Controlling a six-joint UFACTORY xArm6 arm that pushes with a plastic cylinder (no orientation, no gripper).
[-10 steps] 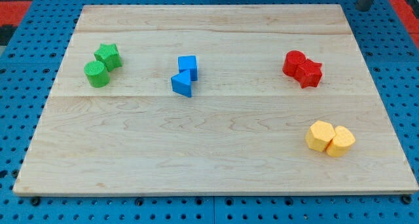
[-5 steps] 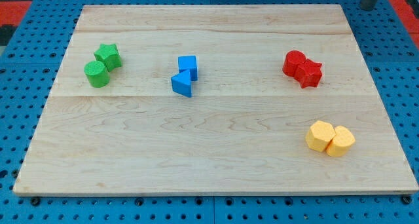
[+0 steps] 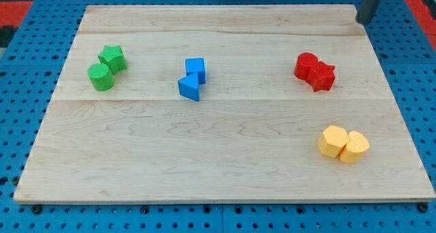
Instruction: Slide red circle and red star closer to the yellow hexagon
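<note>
The red circle (image 3: 305, 65) and the red star (image 3: 322, 76) sit touching each other on the right half of the wooden board (image 3: 225, 165). The yellow hexagon (image 3: 332, 141) lies below them near the view's bottom right, touching a yellow heart (image 3: 354, 146). My tip (image 3: 364, 21) is at the board's top right corner, well above and to the right of the red blocks, touching none of them.
A green star (image 3: 112, 57) and a green cylinder (image 3: 101, 77) sit together at the view's left. A blue cube (image 3: 195, 69) and a blue triangle (image 3: 190, 88) sit together left of centre. Blue pegboard (image 3: 20, 97) surrounds the board.
My tip has moved down and left from the view's top right edge onto the board's top right corner. No block has moved.
</note>
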